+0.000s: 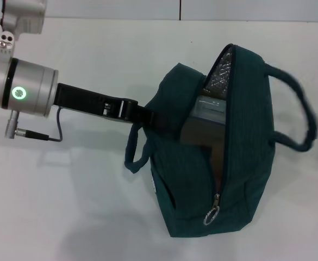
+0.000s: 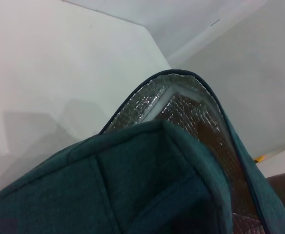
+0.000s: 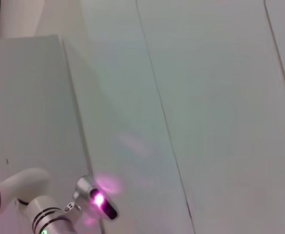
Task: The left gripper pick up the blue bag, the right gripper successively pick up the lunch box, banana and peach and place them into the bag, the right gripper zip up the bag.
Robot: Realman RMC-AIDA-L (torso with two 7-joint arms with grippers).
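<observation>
The blue bag lies on the white table, its mouth gaping along the top and showing silver foil lining. Inside it the clear lunch box shows, with a blue-tinted rim. The zipper's metal ring pull hangs at the near end of the opening. My left gripper reaches in from the left and is shut on the bag's left rim, fingertips buried in fabric. In the left wrist view the bag's fabric and foil fill the lower part of the picture. The banana and the peach are hidden. My right gripper is out of view.
One rope handle loops off the bag's right side and the other hangs down its left side. White table surrounds the bag. The right wrist view shows only white walls and part of the left arm.
</observation>
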